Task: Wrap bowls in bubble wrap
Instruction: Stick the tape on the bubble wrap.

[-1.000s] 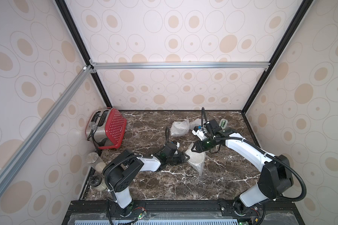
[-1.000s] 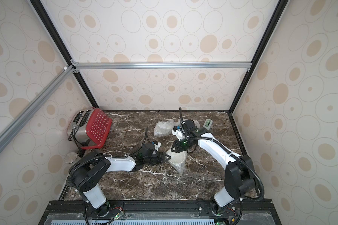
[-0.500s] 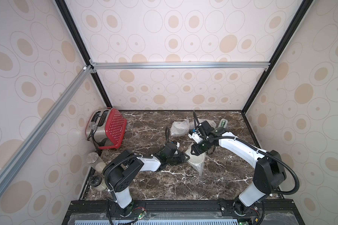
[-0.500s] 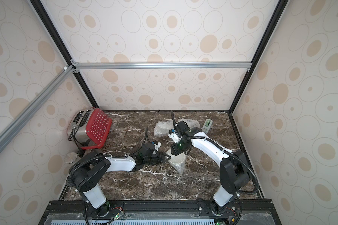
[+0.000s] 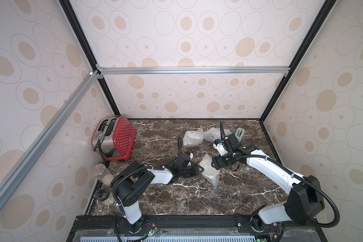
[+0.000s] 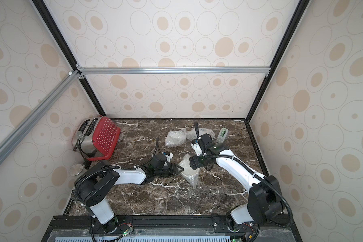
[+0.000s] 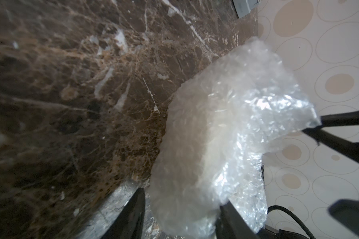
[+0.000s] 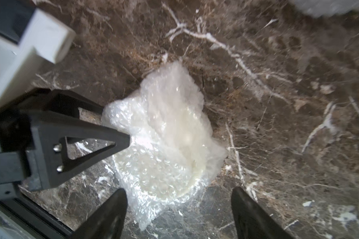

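Observation:
A cream bowl (image 8: 170, 163) lies mid-table inside a cloudy bundle of bubble wrap (image 5: 209, 171) (image 6: 190, 170) (image 7: 216, 134). From the left, my left gripper (image 5: 198, 168) (image 6: 179, 168) (image 7: 182, 217) is shut on this bundle, with one finger (image 7: 133, 213) on each side. Just right of the bundle, my right gripper (image 5: 214, 165) (image 6: 192, 164) (image 8: 180, 215) hovers over its edge, open wide and holding nothing. Two more wrapped bundles (image 5: 193, 137) (image 5: 215, 134) lie near the back. Whatever they contain is hidden.
A red and steel toaster (image 5: 113, 140) stands at the back left. Two glass jars (image 5: 102, 174) (image 5: 105, 196) sit along the left edge. A tape dispenser (image 5: 240, 134) stands at the back right, behind the right arm. Patterned walls enclose the marble table (image 5: 176, 199).
My right gripper's jaws have spread wide and let go of the bubble wrap. Its wrist swung slightly left, then right, past where it began. The left gripper and the bundle have stayed put.

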`<state>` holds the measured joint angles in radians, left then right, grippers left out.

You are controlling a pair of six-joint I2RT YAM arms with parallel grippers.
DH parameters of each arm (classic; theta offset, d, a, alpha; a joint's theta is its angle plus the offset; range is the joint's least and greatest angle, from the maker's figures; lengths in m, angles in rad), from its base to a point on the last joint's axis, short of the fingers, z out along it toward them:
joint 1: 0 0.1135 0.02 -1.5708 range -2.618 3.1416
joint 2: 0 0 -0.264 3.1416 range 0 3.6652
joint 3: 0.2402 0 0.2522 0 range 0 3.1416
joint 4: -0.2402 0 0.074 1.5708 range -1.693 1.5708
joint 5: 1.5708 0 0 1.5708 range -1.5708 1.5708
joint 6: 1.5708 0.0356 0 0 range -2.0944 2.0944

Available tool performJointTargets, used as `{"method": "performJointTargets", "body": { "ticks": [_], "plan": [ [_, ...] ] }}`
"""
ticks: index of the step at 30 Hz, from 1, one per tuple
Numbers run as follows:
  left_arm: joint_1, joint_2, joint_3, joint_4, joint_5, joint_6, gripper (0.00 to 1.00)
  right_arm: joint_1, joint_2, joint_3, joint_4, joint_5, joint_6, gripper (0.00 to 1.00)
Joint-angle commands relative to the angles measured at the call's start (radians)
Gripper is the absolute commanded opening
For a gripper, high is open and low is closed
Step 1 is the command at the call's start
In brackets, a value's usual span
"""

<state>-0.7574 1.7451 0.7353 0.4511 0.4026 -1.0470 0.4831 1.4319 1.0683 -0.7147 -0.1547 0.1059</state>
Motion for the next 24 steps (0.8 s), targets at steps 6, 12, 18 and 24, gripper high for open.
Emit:
{"method": "performJointTargets", "body": {
  "ticks": [6, 12, 18, 24],
  "plan": [
    [0.007, 0.034, 0.021, 0.027, 0.011, -0.002, 0.51, 0.032, 0.043, -0.062, 0.065, -0.002, 0.055, 0.83],
    [0.008, 0.027, 0.020, 0.022, 0.013, -0.004, 0.51, 0.033, 0.107, -0.037, 0.146, 0.052, 0.064, 0.83],
    [0.007, 0.014, 0.019, 0.009, 0.005, -0.001, 0.51, 0.010, 0.131, -0.006, 0.177, 0.129, 0.075, 0.80],
    [0.008, 0.017, 0.018, 0.009, 0.008, -0.001, 0.51, -0.025, 0.120, -0.013, 0.217, 0.099, 0.095, 0.79]
  ]
}}
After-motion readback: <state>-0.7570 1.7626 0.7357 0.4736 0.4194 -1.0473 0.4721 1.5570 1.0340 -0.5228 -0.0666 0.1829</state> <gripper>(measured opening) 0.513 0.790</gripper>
